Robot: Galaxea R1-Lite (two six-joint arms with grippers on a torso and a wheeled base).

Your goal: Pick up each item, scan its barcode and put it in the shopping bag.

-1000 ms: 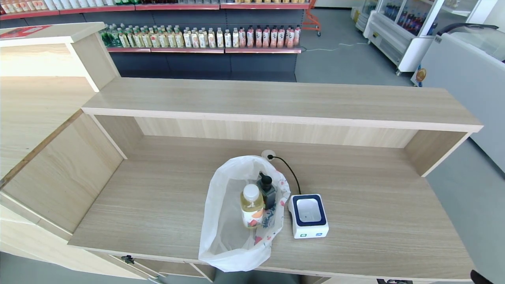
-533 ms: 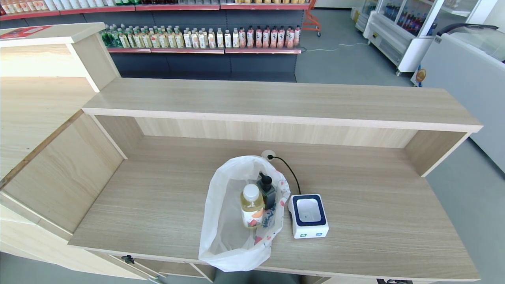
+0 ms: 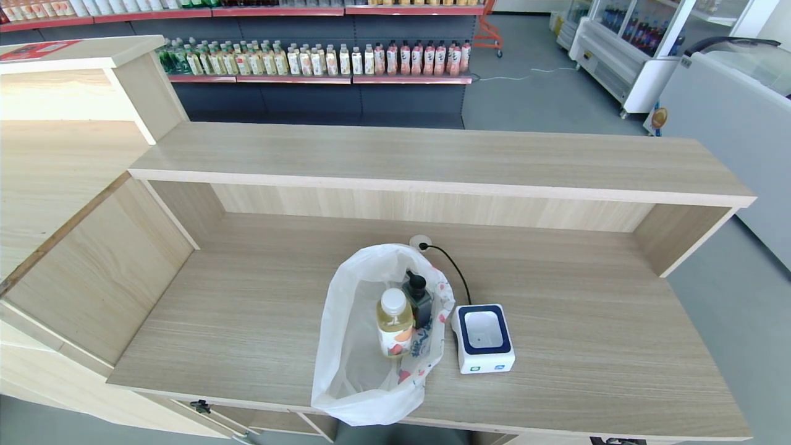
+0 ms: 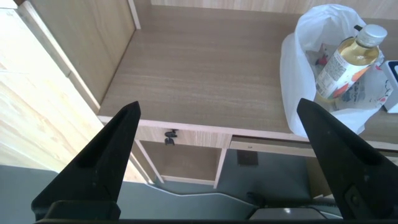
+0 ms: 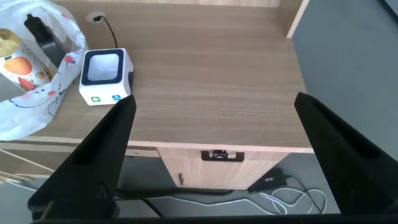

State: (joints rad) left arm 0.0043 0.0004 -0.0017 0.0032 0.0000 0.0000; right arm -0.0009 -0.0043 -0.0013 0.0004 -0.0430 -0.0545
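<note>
Shopping bag slumps at the front edge of the counter, its lower folds hanging over the lip. Off the counter to its left, the left hand hangs wide open and empty. In the bag stand a juice bottle and a dark pump bottle. Just beside it on the right sits the scanner. Farther right, the right hand is likewise spread and empty. A nudge would not tip the overhanging bag off the edge. Plastic folds hide the bottles' bases, and no barcode can be made out.
</note>
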